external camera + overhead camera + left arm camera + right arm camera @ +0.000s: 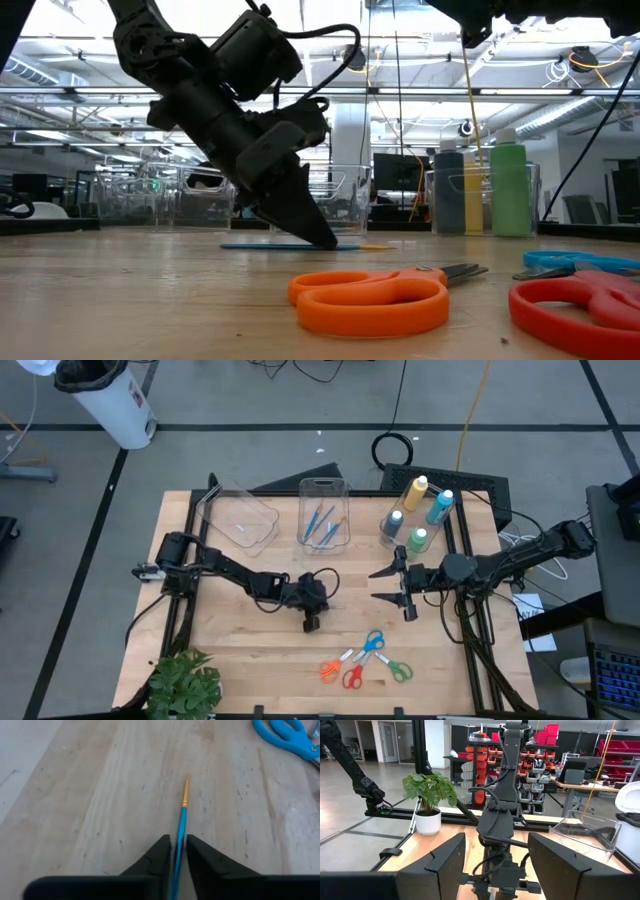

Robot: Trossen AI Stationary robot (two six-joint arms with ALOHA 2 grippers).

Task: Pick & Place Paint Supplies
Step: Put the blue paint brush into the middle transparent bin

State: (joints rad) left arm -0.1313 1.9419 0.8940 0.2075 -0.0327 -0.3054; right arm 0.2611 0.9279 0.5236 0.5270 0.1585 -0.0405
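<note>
The left gripper (178,851) is down at the wooden table (250,650), its two dark fingers (156,854) slightly open around a thin blue brush (180,827) that lies flat on the boards, gold ferrule and tip pointing away from the fingers. From the low camera the same gripper (318,236) tilts steeply with its tips on the tabletop, the brush (290,246) stretching out beneath it. Just beyond that brush tip lie the scissors, blue (373,643), orange (329,669), red (352,677) and green (398,670), bunched together. Farther from the brush, past the left gripper, stand two clear bins; one bin (325,512) holds more brushes (320,526). The paint bottles (417,512) cluster beside that bin. The right gripper (390,585) hangs spread wide between the bottles and the scissors, grasping nothing.
</note>
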